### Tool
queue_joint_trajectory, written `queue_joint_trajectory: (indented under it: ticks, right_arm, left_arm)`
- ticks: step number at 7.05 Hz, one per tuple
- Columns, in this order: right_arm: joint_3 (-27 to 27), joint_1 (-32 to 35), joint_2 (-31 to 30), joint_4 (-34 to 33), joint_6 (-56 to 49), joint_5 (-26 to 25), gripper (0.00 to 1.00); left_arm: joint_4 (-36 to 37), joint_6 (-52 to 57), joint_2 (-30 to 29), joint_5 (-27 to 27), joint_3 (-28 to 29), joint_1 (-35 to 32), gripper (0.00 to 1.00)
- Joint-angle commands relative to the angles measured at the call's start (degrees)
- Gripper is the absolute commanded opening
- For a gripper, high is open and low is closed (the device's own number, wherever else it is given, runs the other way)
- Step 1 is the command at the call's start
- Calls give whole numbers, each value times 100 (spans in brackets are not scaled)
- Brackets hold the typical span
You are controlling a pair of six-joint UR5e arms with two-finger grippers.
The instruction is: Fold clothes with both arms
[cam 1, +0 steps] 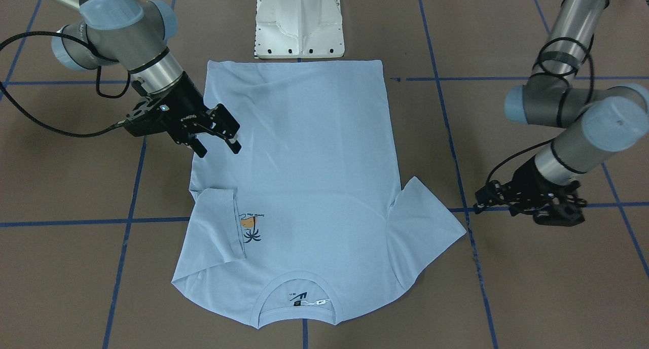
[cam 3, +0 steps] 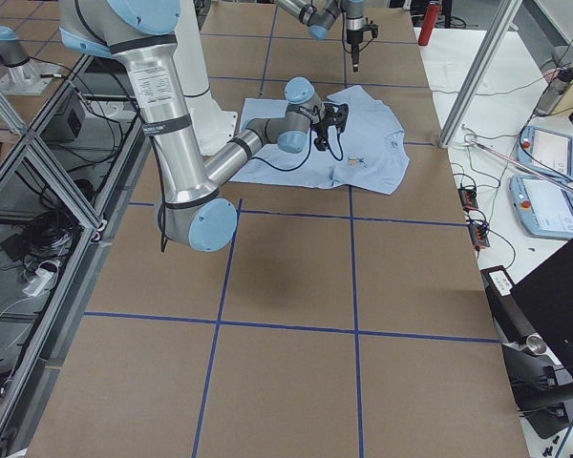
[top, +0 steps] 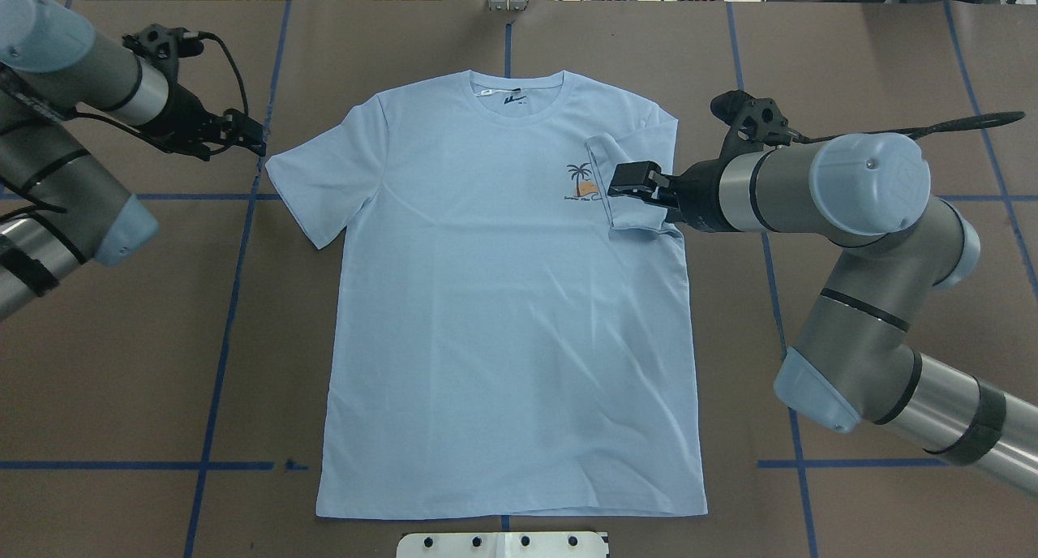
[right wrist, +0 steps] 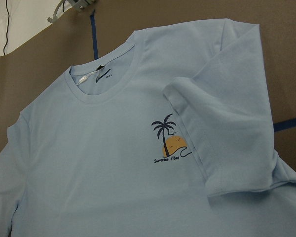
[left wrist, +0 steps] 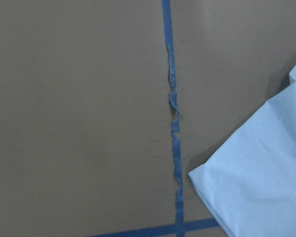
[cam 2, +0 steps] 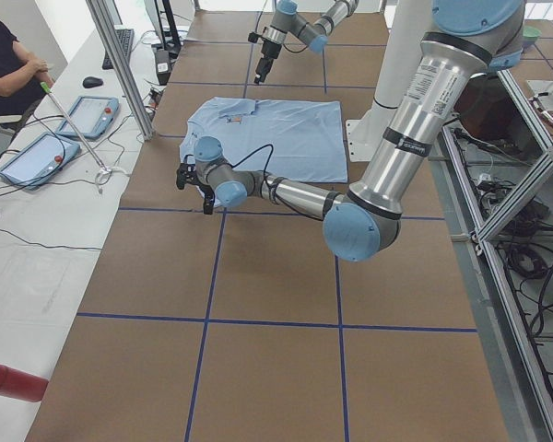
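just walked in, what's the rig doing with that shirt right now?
The light blue T-shirt lies flat, front up, on the table. The sleeve on the robot's right is folded in over the chest, next to the palm print. The other sleeve is spread out. The right gripper hovers open above that folded side, holding nothing. The left gripper is off the cloth beside the spread sleeve; I cannot tell if it is open.

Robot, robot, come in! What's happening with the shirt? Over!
Right gripper open, empty, over T-shirt edge. Left gripper off the cloth beside spread sleeve, jaws unclear. T-shirt flat, folded sleeve at palm print. Nothing else on it.
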Motion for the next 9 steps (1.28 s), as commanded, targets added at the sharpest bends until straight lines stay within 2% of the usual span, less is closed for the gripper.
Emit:
queue_joint_trajectory:
  ticks: [1, 3, 4, 5, 7, 9]
  right_arm:
    - [101, 5, -109, 3, 0, -11, 100]
    - [75, 5, -109, 3, 0, -20, 100]
    - [74, 5, -109, 3, 0, -20, 100]
    - [66, 5, -109, 3, 0, -29, 100]
    - [48, -4, -161, 3, 0, -47, 100]
    - [31, -4, -170, 3, 0, -47, 100]
  left_arm:
    - [-33, -175, -308, 651, 392, 378, 88]
    - [-33, -175, -370, 671, 542, 467, 69]
    - [-33, -166, -406, 671, 544, 467, 24]
    - [-33, -166, -415, 671, 544, 467, 0]
    - [-24, -192, -634, 653, 509, 458, 0]
    - [20, -1074, -775, 601, 106, 476, 0]
